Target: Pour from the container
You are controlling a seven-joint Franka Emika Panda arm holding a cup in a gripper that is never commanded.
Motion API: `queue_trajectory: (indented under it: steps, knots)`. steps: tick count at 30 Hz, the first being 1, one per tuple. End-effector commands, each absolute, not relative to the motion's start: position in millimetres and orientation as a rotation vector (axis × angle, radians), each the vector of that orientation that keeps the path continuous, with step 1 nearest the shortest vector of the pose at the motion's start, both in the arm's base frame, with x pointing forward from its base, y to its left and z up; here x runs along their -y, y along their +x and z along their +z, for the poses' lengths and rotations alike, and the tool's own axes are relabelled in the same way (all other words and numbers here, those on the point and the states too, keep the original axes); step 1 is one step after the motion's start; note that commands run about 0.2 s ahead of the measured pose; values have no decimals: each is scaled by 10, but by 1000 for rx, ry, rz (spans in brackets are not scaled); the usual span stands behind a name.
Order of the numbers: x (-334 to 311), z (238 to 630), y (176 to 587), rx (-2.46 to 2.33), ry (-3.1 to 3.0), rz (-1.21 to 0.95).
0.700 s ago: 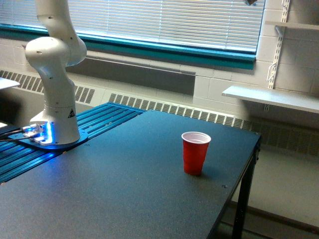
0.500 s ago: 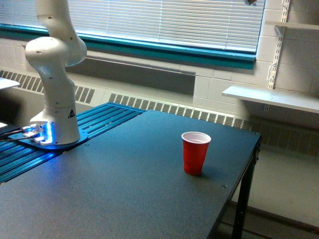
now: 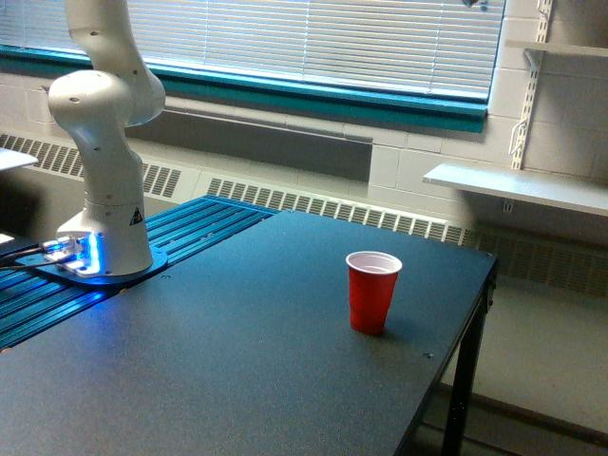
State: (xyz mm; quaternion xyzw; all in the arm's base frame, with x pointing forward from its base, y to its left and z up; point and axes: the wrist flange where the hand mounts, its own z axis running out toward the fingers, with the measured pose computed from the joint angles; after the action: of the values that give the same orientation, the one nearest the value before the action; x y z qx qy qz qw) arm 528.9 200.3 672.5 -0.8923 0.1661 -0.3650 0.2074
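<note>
The white arm [image 3: 103, 142] rises upright from its base out of frame, pincer unseen, its grip untellable.

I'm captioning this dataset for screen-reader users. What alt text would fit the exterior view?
An upright red plastic cup with a white inside stands alone on a dark table, toward the exterior view's right. The white robot arm's base is mounted at the left; its end effector and any held container are out of frame. Behind are window blinds and a wall shelf.
</note>
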Motion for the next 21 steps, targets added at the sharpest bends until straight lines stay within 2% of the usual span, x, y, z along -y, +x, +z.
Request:
queue_trajectory:
  steps: [1,21]
  knots:
    - [-1788,6628,5303,-497,-2490,-1053]
    - [-1216,5981,5140,-497,-2607,-1053]
